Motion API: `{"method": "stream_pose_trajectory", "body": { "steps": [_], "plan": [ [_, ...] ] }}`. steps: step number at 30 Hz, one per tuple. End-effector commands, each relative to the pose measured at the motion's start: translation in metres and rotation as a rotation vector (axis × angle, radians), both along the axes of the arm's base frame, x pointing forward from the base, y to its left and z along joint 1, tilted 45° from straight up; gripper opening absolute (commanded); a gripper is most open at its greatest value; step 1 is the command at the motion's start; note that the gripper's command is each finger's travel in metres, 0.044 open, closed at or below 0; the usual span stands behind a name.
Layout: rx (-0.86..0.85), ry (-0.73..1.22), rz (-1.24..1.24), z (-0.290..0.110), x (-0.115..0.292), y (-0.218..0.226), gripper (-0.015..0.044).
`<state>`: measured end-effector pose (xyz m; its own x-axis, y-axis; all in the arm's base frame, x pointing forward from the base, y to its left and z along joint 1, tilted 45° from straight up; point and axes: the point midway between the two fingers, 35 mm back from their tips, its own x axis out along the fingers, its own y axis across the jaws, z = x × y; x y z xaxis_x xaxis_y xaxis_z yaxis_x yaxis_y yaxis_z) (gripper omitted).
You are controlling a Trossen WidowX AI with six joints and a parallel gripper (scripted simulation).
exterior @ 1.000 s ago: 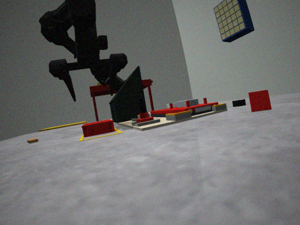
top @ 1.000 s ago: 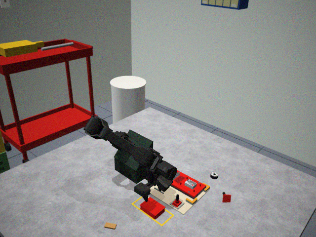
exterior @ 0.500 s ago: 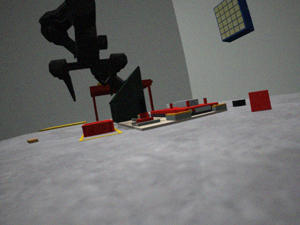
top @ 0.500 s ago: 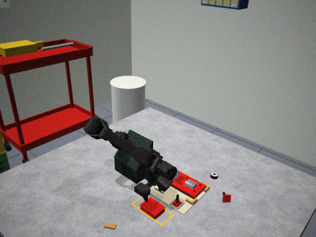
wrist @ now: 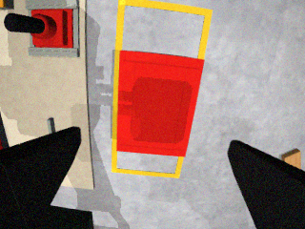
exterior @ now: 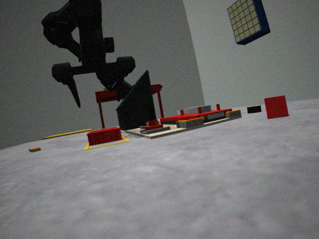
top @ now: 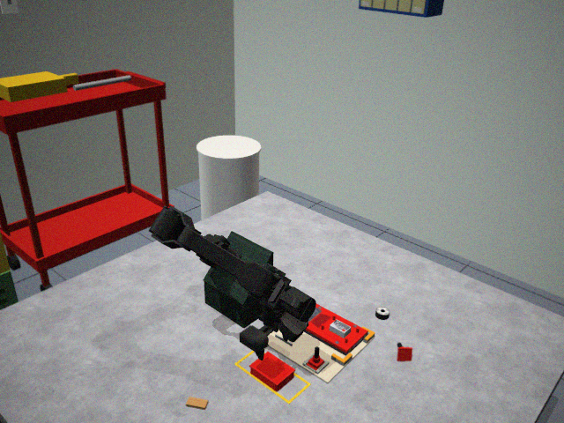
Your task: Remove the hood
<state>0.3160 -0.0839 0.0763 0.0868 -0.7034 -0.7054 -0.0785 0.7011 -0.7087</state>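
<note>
Pincer (exterior: 96, 93) spread wide, empty, upper left of exterior view, above flat red rigid hood (wrist: 158, 103) inside yellow outline (wrist: 162, 7); hood likely light, grippable across long edges.

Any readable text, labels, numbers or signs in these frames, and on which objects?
None can be read.
Grey block on the red car: faint marks, too blurred to read.
Wall grid panel: blank squares, no writing.
Hood, yellow outline: no text.
</note>
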Motion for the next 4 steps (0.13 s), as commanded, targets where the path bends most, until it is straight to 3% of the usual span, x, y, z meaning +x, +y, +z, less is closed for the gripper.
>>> {"method": "stream_pose_trajectory", "body": {
  "steps": [1,4],
  "plan": [
    [-0.003,-0.006,-0.005,0.0011,0.0003,-0.0004,0.0440],
    [-0.003,-0.006,-0.005,0.0011,0.0003,-0.0004,0.0440]
  ]
}}
